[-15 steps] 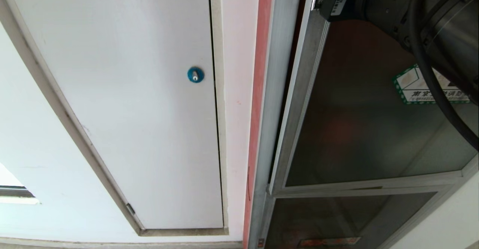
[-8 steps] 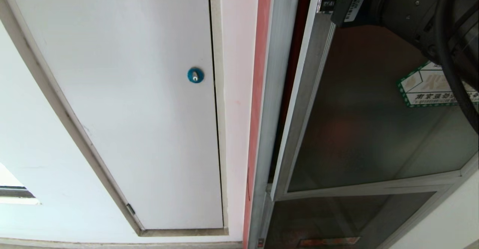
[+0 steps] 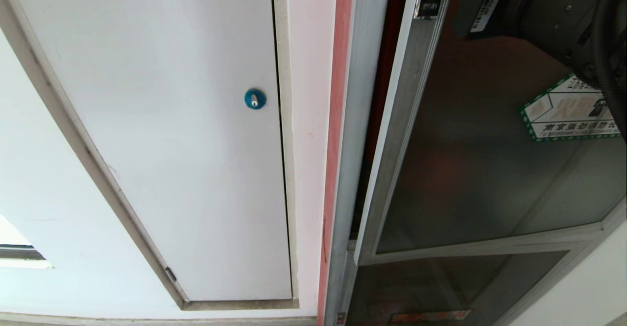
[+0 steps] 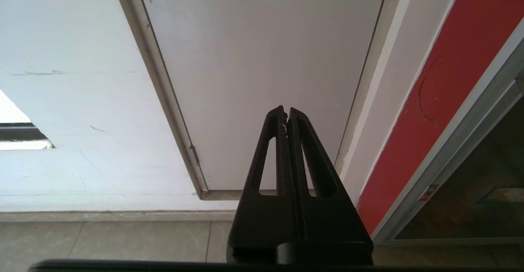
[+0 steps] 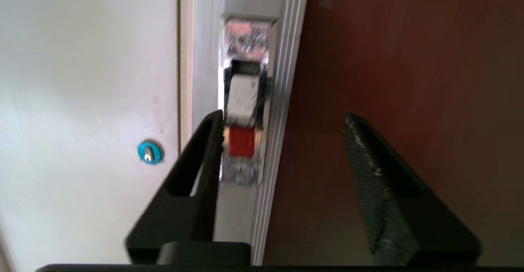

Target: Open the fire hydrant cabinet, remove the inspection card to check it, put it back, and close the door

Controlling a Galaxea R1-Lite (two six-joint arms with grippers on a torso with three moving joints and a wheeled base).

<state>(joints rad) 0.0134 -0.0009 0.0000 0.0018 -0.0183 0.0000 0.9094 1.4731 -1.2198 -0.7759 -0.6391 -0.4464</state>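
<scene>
At the door's latch edge, right pincer (image 5: 282,120) stands released, holding nothing, red latch (image 5: 241,141) just beside one finger. Door (image 3: 490,169) sits ajar from cabinet frame (image 3: 362,120). Left pincer (image 4: 286,112) clenched, parked before white door (image 4: 262,59).

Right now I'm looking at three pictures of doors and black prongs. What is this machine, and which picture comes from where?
It is a two-armed robot on wheels, facing a wall. The wide picture comes from a camera on its head: a white door with a blue lock on the left, the fire hydrant cabinet on the right, its dark glass door slightly ajar.

The other two pictures come from cameras on its wrists. The black prongs are gripper fingers. The left gripper is pressed shut, holds nothing and points at the white door. The right gripper is open and holds nothing; the door's red latch shows beside one finger.
</scene>
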